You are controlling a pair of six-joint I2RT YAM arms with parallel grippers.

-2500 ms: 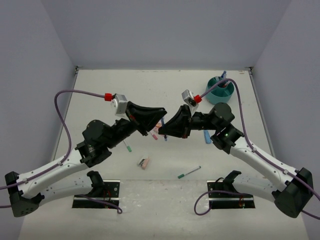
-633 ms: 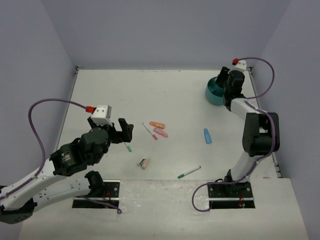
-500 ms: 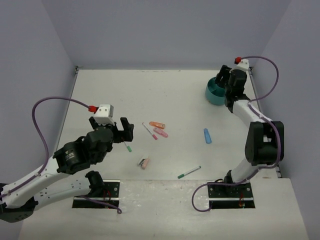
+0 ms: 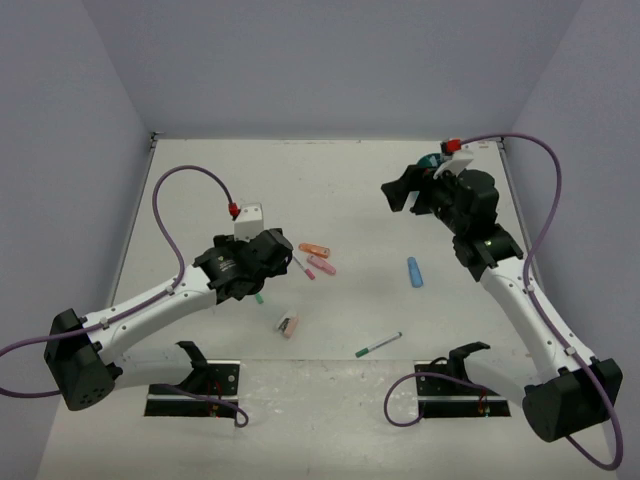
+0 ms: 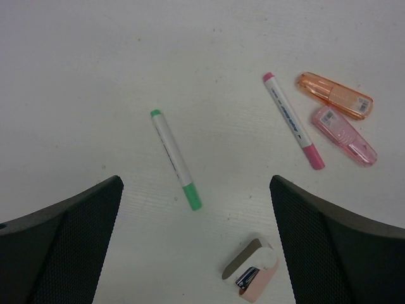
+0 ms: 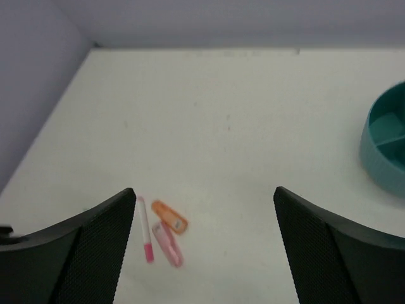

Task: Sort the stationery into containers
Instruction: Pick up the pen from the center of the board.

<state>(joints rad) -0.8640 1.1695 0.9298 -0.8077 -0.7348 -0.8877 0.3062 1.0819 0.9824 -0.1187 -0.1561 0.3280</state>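
Observation:
My left gripper (image 4: 275, 258) hangs open and empty above a white pen with a green cap (image 5: 176, 159). To its right lie a pink-tipped pen (image 5: 293, 120), an orange highlighter (image 5: 335, 95) and a pink highlighter (image 5: 343, 135), with a pink and white mini stapler nearer. My right gripper (image 4: 405, 195) is open and empty in the air left of the teal organizer (image 6: 386, 152), which the arm mostly hides in the top view. A light-blue highlighter (image 4: 414, 271) and a green pen (image 4: 378, 344) lie further right on the table.
Grey walls close in the white table (image 4: 200, 180) on three sides. Both arm bases stand on black brackets at the near edge. A purple cable loops over each arm.
My right gripper has left the organizer, swung left toward the table's middle and opened wide. My left arm has reached forward and right, over the green-capped pen.

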